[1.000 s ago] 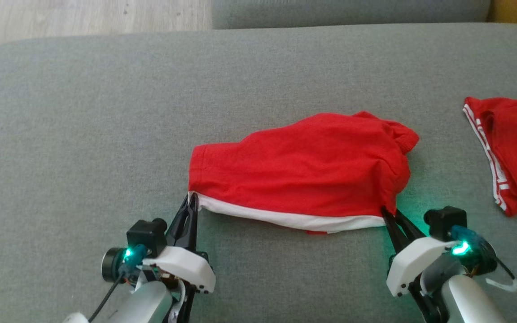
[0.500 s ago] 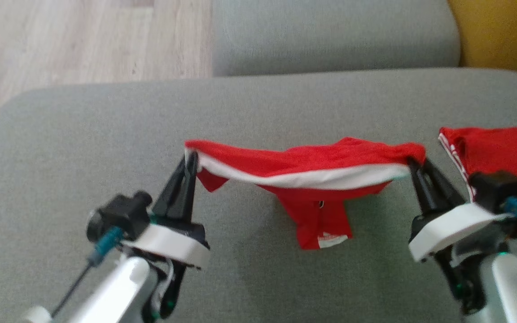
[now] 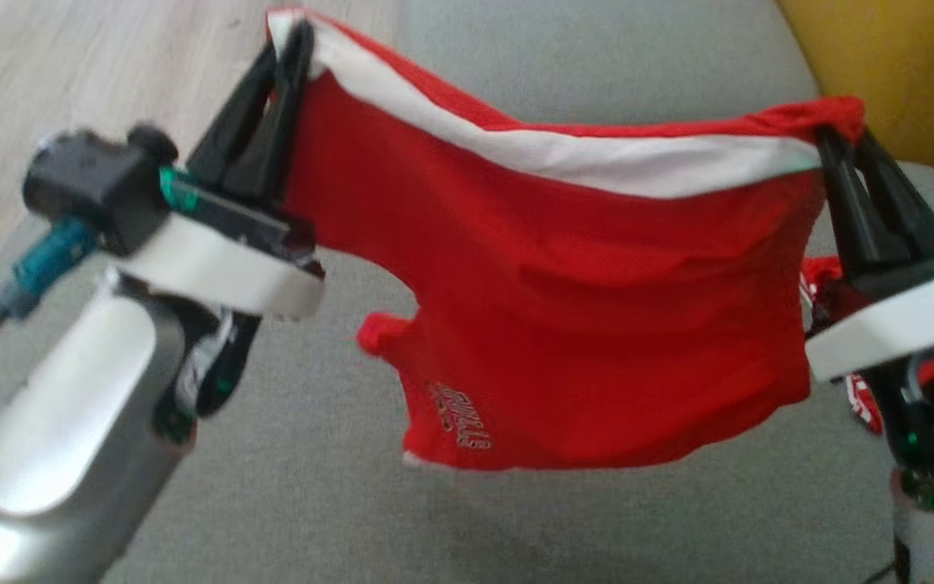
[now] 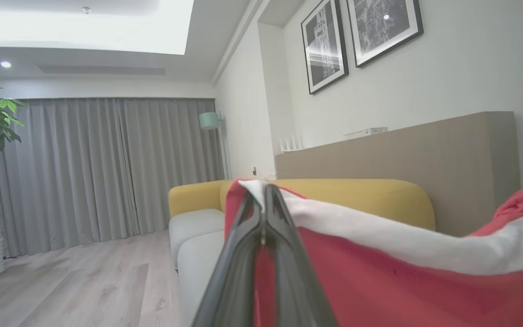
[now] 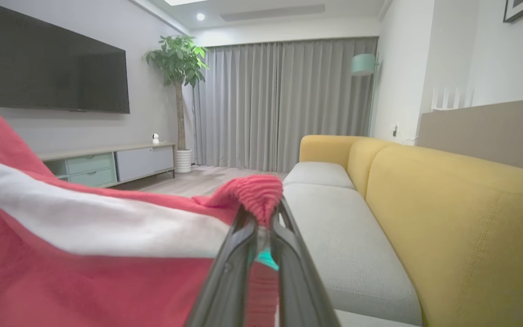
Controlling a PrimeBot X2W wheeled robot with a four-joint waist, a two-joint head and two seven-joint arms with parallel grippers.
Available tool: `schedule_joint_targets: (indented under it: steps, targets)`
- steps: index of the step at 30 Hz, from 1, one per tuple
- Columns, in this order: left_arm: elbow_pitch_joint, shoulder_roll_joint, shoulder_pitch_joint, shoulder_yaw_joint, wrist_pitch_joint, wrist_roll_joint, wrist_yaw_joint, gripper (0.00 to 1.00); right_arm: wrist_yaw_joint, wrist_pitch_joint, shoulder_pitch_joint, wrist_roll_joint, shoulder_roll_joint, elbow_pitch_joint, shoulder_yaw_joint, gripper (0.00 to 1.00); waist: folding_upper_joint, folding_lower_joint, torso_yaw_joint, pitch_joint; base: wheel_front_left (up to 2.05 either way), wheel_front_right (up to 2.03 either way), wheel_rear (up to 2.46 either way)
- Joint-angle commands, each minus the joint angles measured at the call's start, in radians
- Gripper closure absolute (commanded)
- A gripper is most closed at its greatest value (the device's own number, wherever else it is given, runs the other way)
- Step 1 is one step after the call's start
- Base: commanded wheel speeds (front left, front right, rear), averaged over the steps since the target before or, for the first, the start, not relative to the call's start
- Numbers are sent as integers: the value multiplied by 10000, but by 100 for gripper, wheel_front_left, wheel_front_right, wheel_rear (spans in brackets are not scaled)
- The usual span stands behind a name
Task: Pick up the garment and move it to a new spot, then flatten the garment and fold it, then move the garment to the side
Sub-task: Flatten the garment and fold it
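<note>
The garment (image 3: 589, 300) is a red pair of shorts with a white stripe down the side, hanging in the air above the grey sofa seat (image 3: 313, 487). My left gripper (image 3: 293, 40) is shut on the stripe's left end, and my right gripper (image 3: 836, 134) is shut on its right end. The stripe stretches between them and the red cloth hangs down below. In the left wrist view the left gripper (image 4: 265, 190) pinches the garment (image 4: 379, 281) at the white edge. In the right wrist view the right gripper (image 5: 261, 218) grips a bunched red corner of the garment (image 5: 84, 272).
A second red garment (image 3: 828, 280) lies on the seat at the right, mostly behind my right gripper. The yellow sofa back (image 3: 880, 73) rises at the far right. Wooden floor (image 3: 70, 73) lies beyond the seat's left edge.
Both grippers have lifted the garment off the seat and raised it high, so it now hangs spread out. The head camera has also tilted up.
</note>
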Motion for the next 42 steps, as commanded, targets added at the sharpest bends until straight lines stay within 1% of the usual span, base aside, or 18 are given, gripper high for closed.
schedule_joint_targets:
  steps: [1, 3, 6, 7, 8, 10, 13, 17, 20, 23, 28, 33, 37, 42]
  targets:
    - [5, 293, -873, 552, 138, -80, -81, 100, 67, 178, -779, -65, 18, -214, 253, 100, 0, 1, 54, 282, 0, 0, 0]
    - [483, 250, -1325, 584, 321, -210, -259, 100, 67, 378, -1252, 44, 73, 98, 441, 100, 0, 1, 80, 604, 0, 0, 0]
    - [1279, 223, -2245, 697, 504, -239, -500, 100, 67, 579, -2305, 114, 159, 746, 600, 100, 0, 1, 85, 1533, 0, 0, 0]
    - [1576, 205, -2589, 741, 490, -198, -574, 100, 67, 581, -2770, 107, 168, 1062, 662, 100, 0, 1, 74, 1864, 0, 0, 0]
    - [1576, 205, -2589, 741, 490, -198, -574, 100, 67, 581, -2770, 107, 168, 1062, 662, 100, 0, 1, 74, 1864, 0, 0, 0]
    - [2250, 145, -3320, 867, 343, -105, -724, 100, 67, 459, -3775, -88, 128, 1773, 832, 100, 0, 1, 40, 2487, 0, 0, 0]
    - [3355, 25, -4393, 1100, -184, 151, -826, 100, 67, -14, -5366, -226, 234, 3070, 1057, 100, 0, 1, -89, 3236, 0, 0, 0]
    - [4699, -166, -5676, 1250, -982, 503, -991, 100, 67, -964, -7139, -788, 380, 4757, 1250, 100, 0, 1, -184, 3999, 0, 0, 0]
    - [5415, -397, -6284, 1221, -1492, 667, -1107, 100, 67, -1630, -7957, -1045, 479, 5799, 1331, 100, 0, 1, -154, 4558, 0, 0, 0]
    - [5835, -721, -6359, 1208, -1883, 553, -1199, 100, 67, -2193, -8348, -1303, 522, 6663, 1372, 100, 0, 1, -13, 5099, 0, 0, 0]
    - [6085, -1220, -5480, 1036, -2592, 311, -1319, 100, 67, -2982, -8077, -1448, 543, 7693, 1364, 100, 0, 1, 275, 5590, 0, 0, 0]
    - [5693, -1535, -3810, 825, -3120, 43, -1390, 100, 67, -3553, -6875, -1080, 550, 7905, 1499, 100, 0, 1, 421, 5454, 0, 0, 0]
    - [4957, -1516, -2432, 888, -3358, -110, -1266, 100, 67, -3781, -5568, -781, 452, 7393, 1525, 100, 0, 1, 458, 5063, 0, 0, 0]
    - [3582, -1481, -608, 956, -3474, -201, -922, 100, 67, -3796, -3629, -526, 227, 6136, 1148, 100, 0, 1, 553, 4315, 0, 0, 0]
